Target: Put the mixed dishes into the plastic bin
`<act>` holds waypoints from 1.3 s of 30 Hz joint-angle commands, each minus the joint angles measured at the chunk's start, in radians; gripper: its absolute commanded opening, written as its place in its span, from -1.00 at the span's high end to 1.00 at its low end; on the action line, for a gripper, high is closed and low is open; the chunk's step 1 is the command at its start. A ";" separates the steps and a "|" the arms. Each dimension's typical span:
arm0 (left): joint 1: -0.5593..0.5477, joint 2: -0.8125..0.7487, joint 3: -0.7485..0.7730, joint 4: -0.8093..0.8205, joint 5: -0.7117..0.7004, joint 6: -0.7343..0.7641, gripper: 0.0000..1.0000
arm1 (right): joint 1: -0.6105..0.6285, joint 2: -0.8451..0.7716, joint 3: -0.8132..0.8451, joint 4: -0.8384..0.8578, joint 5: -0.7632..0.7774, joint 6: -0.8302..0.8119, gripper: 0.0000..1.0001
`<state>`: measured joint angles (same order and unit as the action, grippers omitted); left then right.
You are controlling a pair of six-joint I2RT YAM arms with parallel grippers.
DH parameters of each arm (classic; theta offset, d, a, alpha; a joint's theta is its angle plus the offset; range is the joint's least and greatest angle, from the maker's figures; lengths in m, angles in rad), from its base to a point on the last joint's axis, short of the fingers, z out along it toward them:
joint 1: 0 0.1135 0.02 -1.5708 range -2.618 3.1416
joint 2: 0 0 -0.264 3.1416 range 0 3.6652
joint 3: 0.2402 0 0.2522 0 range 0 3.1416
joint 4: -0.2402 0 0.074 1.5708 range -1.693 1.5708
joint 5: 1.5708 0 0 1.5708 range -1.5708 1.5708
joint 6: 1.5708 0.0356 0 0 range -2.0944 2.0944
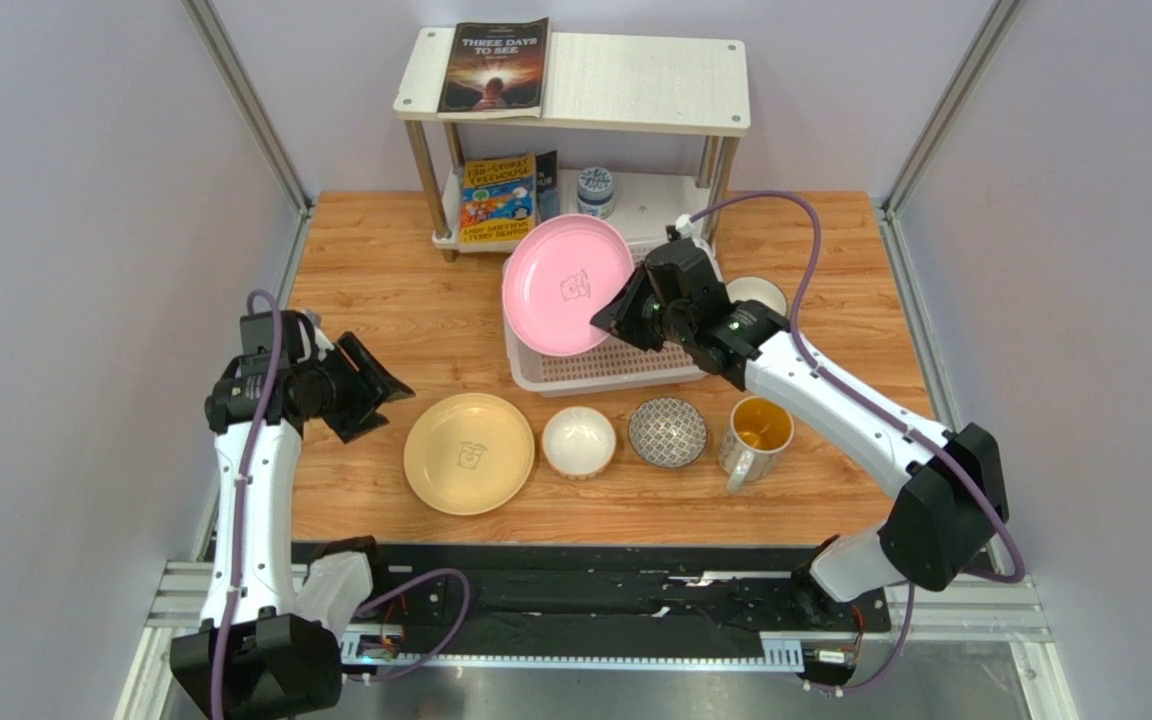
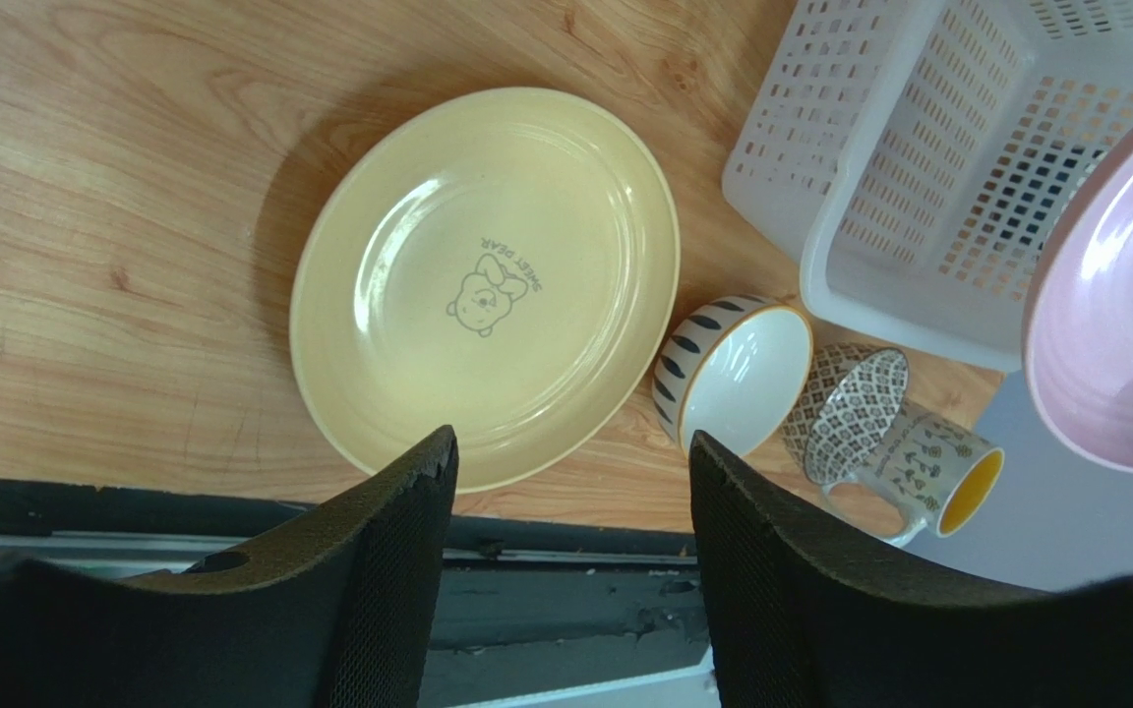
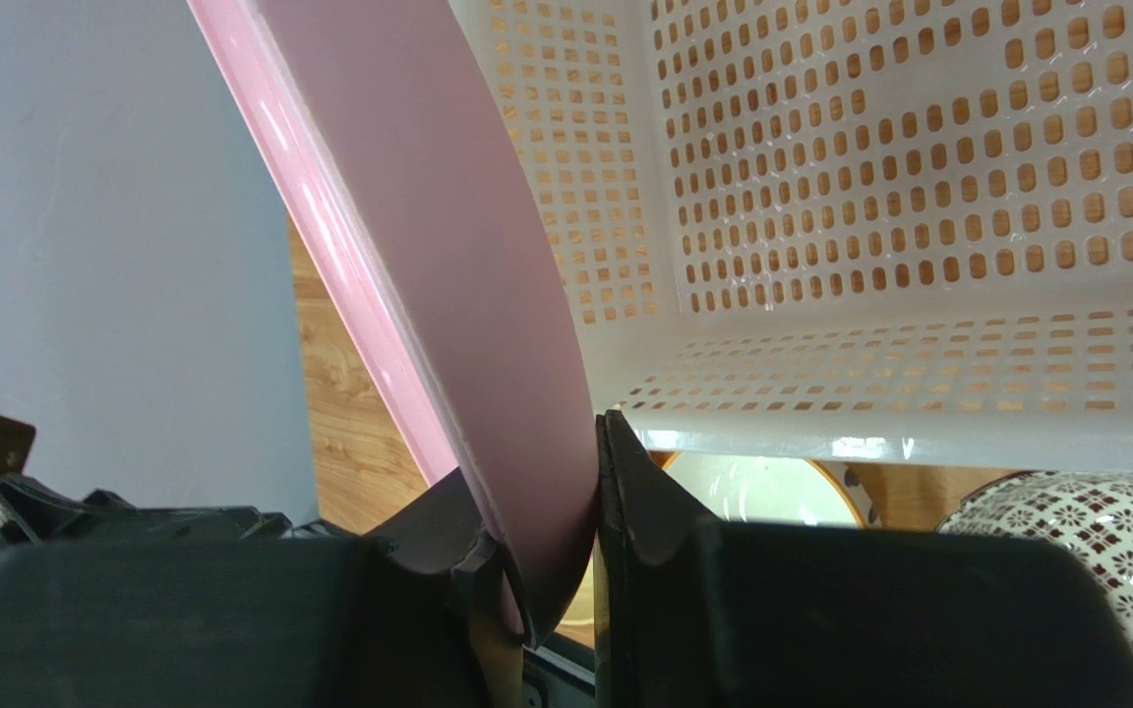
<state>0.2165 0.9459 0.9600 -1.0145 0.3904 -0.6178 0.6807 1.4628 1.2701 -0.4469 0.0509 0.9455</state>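
**Pink plate pinched over the bin**

The pink plate (image 1: 567, 282) hangs tilted over the left part of the plastic bin (image 1: 612, 378), its right rim pinched between my right fingers (image 1: 615, 318). My left fingers (image 1: 375, 390) stand wide apart, empty, above the bench (image 1: 387, 285), left of the pale yellow plate (image 1: 470, 452).

pink plate (image 1: 564, 282) over plastic bin (image 1: 597, 372), bowls (image 1: 578, 441) along its front, shelf (image 1: 642, 83) behind, open tabletop (image 1: 372, 285) left

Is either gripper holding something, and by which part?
The right gripper pinches the round pink plate by its rim, above the whitish mesh plastic bin. The left gripper is open, empty.
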 commanded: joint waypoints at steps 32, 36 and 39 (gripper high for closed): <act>0.003 0.007 0.017 -0.019 -0.024 0.075 -0.25 | -0.064 0.321 0.051 0.022 -0.204 0.300 -0.17; 0.003 0.008 0.013 -0.009 -0.018 0.067 -0.25 | -0.064 0.315 0.069 -0.005 -0.223 0.256 -0.37; 0.004 0.010 0.006 -0.006 -0.018 0.069 -0.25 | -0.066 0.314 0.109 -0.073 -0.217 0.194 -0.46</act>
<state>0.2165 0.9554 0.9600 -1.0290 0.3676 -0.5591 0.6125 1.8217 1.3254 -0.4561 -0.1570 1.2060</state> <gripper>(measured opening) 0.626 0.716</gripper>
